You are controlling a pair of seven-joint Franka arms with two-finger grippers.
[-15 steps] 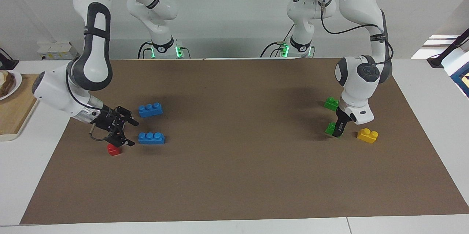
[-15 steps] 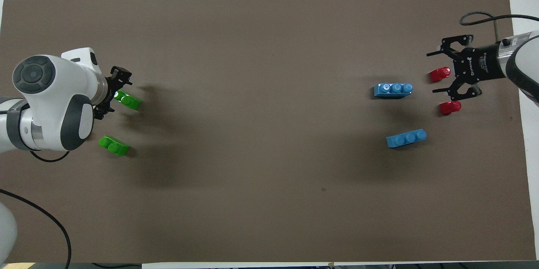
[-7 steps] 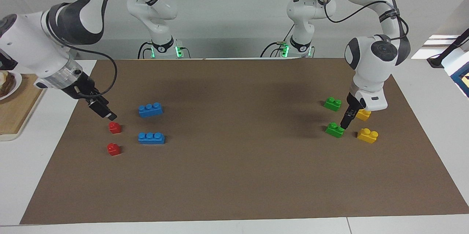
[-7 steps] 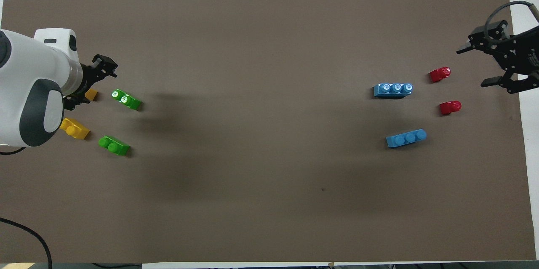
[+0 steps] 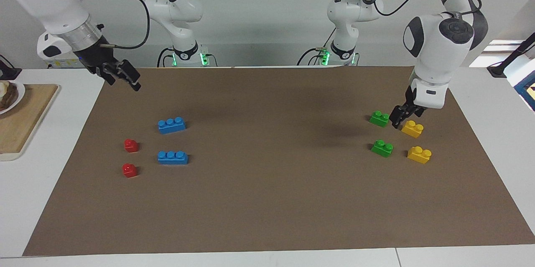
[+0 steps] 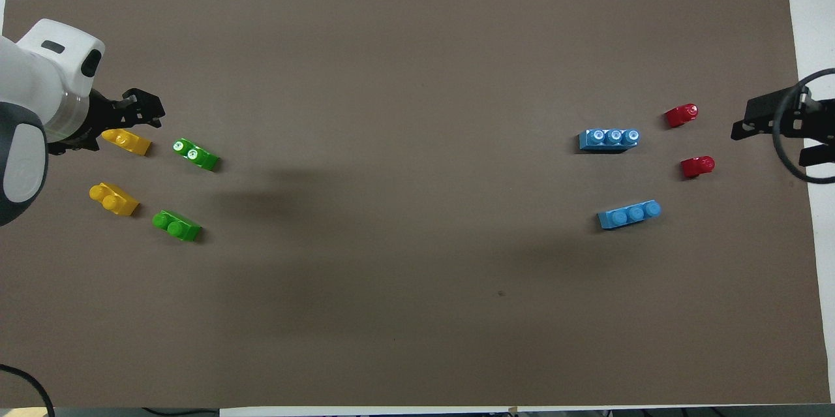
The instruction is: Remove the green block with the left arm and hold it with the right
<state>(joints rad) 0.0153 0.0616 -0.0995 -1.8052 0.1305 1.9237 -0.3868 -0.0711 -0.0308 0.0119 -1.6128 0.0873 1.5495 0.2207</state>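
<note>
Two green blocks lie on the brown mat at the left arm's end. One green block (image 5: 382, 148) (image 6: 196, 154) is farther from the robots, the other green block (image 5: 379, 118) (image 6: 176, 226) is nearer. My left gripper (image 5: 401, 117) (image 6: 127, 122) is open and empty, up in the air over the farther yellow brick beside the farther green block, touching neither. My right gripper (image 5: 123, 77) (image 6: 776, 139) is open and empty, raised over the mat's edge at the right arm's end.
Two yellow bricks (image 5: 412, 128) (image 5: 419, 154) lie beside the green ones. Two blue three-stud bricks (image 5: 171, 125) (image 5: 172, 157) and two red blocks (image 5: 131, 145) (image 5: 129, 170) lie at the right arm's end. A wooden board (image 5: 16, 120) sits off the mat there.
My left gripper has risen off the farther green block, leaving it on the mat and uncovering the yellow bricks. My right gripper has lifted away from the red blocks toward the robots.
</note>
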